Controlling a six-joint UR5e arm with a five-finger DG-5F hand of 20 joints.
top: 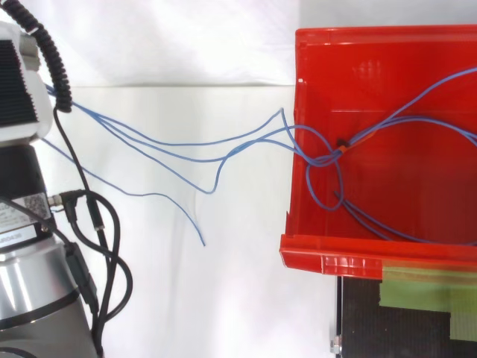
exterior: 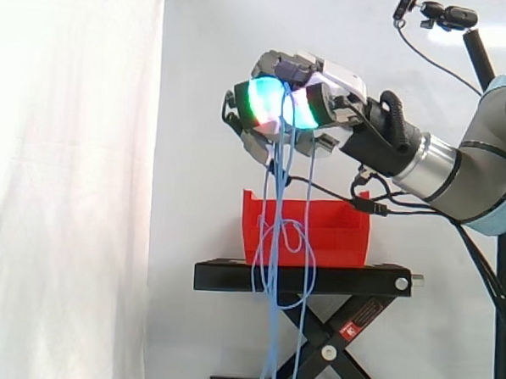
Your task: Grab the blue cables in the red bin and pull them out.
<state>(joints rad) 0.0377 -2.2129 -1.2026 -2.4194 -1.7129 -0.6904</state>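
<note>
In the side view my hand (exterior: 322, 91) hangs above the left end of the red bin (exterior: 335, 236), its fingers curled round a bundle of thin blue cables (exterior: 279, 208). The fingertips (exterior: 266, 101) glow cyan and green. The cables drop from the hand past the bin's front and trail down below the stand. In the top view the hand (top: 19, 89) is at the upper left, and the blue cables (top: 186, 142) stretch from it over the bin's rim (top: 328, 261). Inside the bin they cross in a loose tangle, and one loose end lies outside it.
The bin sits on a black scissor stand (exterior: 316, 279) before a pale grey wall. A camera on a black pole (exterior: 440, 14) is at the upper right. Green tape (top: 425, 287) lies on the black platform beside the bin.
</note>
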